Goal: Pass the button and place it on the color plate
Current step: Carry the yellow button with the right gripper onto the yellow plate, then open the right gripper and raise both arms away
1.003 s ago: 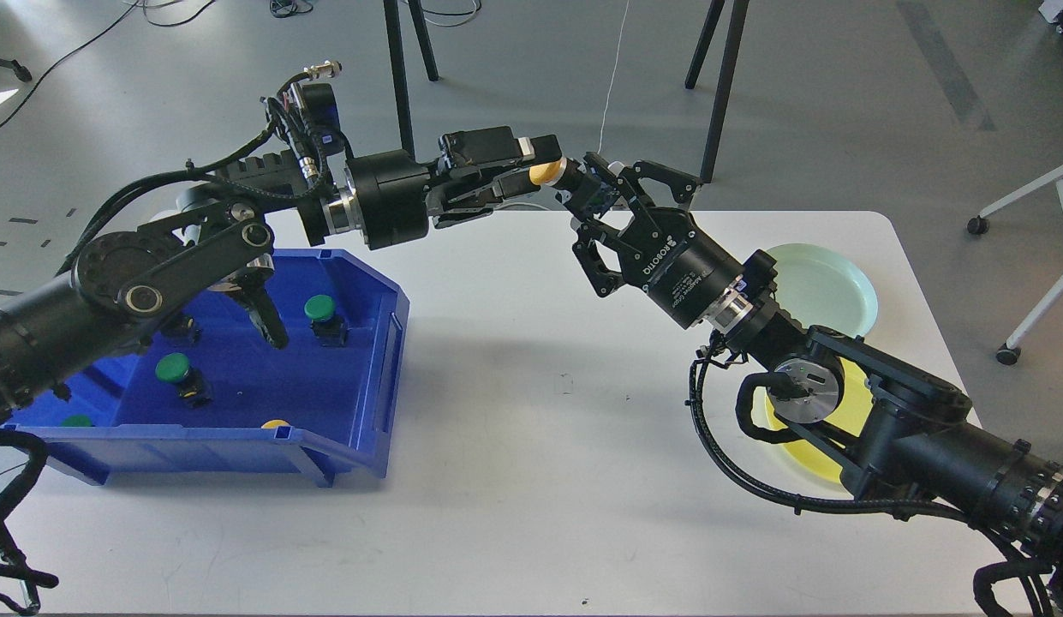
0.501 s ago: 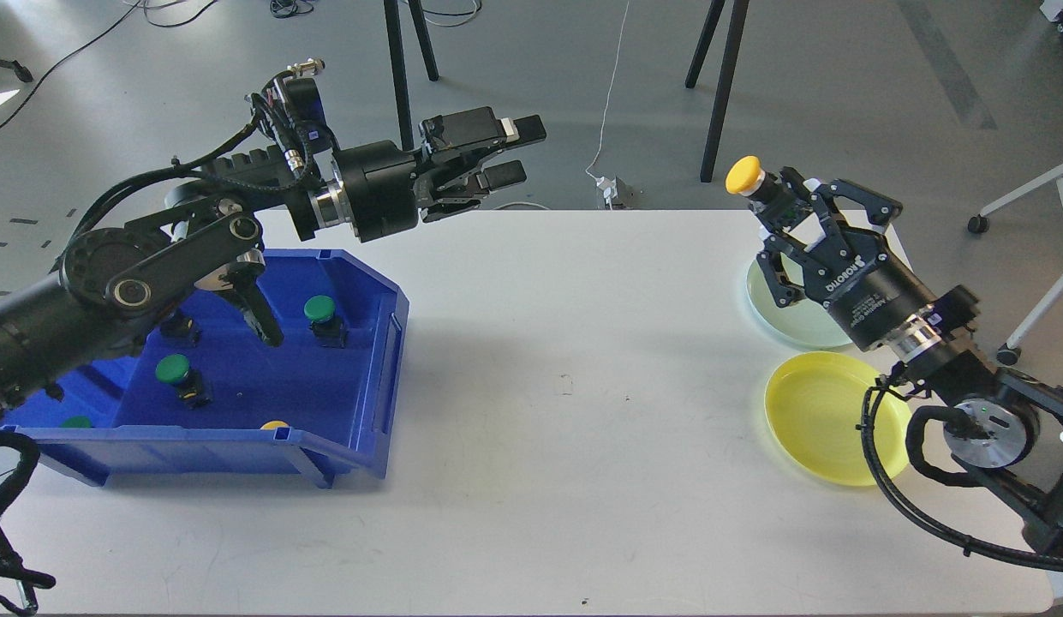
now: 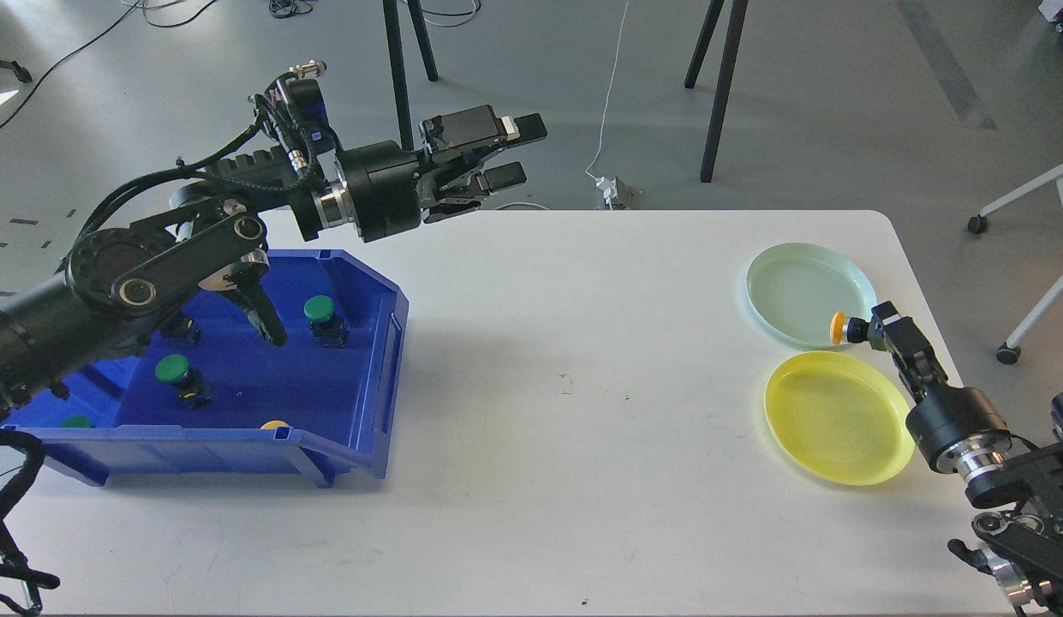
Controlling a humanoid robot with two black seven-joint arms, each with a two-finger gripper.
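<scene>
My right gripper (image 3: 874, 332) is shut on a yellow button (image 3: 840, 328), holding it sideways, cap to the left, just above the gap between the pale green plate (image 3: 797, 287) and the yellow plate (image 3: 831, 420). My left gripper (image 3: 514, 154) is open and empty, held high over the table's back edge, left of centre. A blue bin (image 3: 343, 446) at the left holds two green buttons (image 3: 320, 308) (image 3: 173, 368), a third green one (image 3: 75, 421) at its near-left edge, and a yellow one (image 3: 276, 423) behind the front wall.
The white table (image 3: 565, 386) spans the view. My left arm's elbow and a link hang over the bin's back left. Tripod legs, a cable and a chair base stand on the floor beyond the table.
The yellow button passed from my left gripper to my right. My right arm swung it right and down to the plates. My left gripper opened and drew back a little.
</scene>
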